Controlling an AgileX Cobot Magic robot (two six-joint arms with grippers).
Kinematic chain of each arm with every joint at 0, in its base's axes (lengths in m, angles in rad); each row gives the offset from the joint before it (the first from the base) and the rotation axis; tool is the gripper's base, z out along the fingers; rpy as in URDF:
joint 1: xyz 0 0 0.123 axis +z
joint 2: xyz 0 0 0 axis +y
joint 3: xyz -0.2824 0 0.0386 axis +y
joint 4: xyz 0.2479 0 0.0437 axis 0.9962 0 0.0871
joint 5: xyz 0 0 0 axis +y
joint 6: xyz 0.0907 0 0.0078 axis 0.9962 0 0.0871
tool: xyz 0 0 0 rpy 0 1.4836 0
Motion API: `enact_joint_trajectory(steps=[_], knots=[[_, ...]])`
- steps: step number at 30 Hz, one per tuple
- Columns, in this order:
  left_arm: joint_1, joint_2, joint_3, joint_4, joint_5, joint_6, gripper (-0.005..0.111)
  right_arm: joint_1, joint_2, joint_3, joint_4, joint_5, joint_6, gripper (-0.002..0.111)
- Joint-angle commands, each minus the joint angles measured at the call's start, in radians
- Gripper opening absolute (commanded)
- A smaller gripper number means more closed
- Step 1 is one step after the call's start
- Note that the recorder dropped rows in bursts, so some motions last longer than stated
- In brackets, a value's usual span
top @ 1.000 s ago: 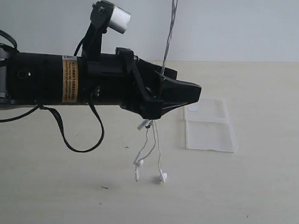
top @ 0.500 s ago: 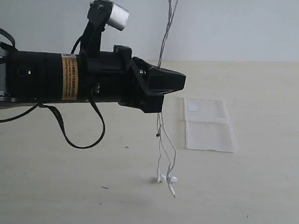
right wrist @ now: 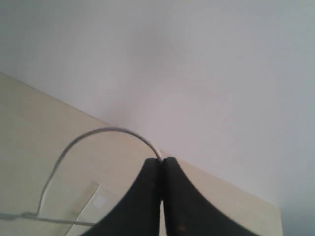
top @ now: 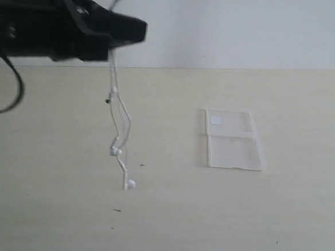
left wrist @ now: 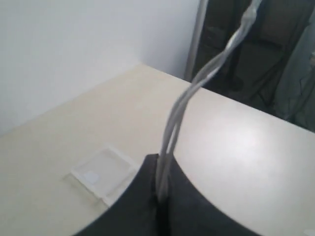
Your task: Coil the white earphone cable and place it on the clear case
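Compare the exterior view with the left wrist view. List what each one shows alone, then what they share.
Only the exterior view shows the two earbuds dangling below the left gripper. Only the left wrist view shows a dark room background beyond the table edge. Both show the white earphone cable and the clear case, which lies open and flat on the table, apart from the cable.
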Motion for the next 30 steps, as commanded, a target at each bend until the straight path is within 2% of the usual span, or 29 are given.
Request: enact_joint_trajectory(steps=[1,2,3,6,8,11,16,19,21,23,24,27,30], knots=[[0.122,-0.182,-0.009,0.145,0.008,-0.211,0.0,0.0,0.0,0.11,0.107,0.003,0.006,0.0],[0.147,-0.22,-0.009,0.169,0.006,-0.236,0.0,0.0,0.002,0.141,0.154,0.003,0.004,0.0],[0.2,-0.289,-0.009,0.229,0.003,-0.299,0.0,0.0,0.002,0.199,0.248,0.003,-0.027,0.0],[0.257,-0.359,-0.009,0.229,-0.021,-0.375,0.0,0.0,0.002,0.3,0.455,-0.038,-0.177,0.0],[0.289,-0.391,-0.009,0.229,-0.055,-0.389,0.0,0.0,0.006,0.363,0.633,-0.113,-0.3,0.0],[0.337,-0.439,-0.009,0.229,-0.095,-0.395,0.0,0.002,0.046,0.444,0.836,-0.118,-0.449,0.0],[0.419,-0.463,-0.009,0.229,-0.229,-0.448,0.0,0.002,0.179,0.562,0.976,-0.206,-0.59,0.0],[0.434,-0.463,0.0,0.229,-0.228,-0.448,0.0,0.002,0.256,0.567,1.132,-0.202,-0.725,0.0],[0.441,-0.46,0.008,0.229,-0.228,-0.448,0.0,0.002,0.299,0.567,1.247,-0.194,-0.814,0.005],[0.449,-0.457,0.023,0.229,-0.221,-0.444,0.0,0.002,0.32,0.567,1.297,-0.194,-0.852,0.016],[0.45,-0.452,0.037,0.229,-0.209,-0.441,0.0,0.002,0.325,0.567,1.298,-0.204,-0.852,0.025],[0.45,-0.437,0.06,0.229,-0.192,-0.439,0.0,0.002,0.325,0.567,1.293,-0.219,-0.85,0.04],[0.45,-0.419,0.072,0.229,-0.148,-0.437,0.0,0.002,0.321,0.567,1.264,-0.204,-0.841,0.049]])
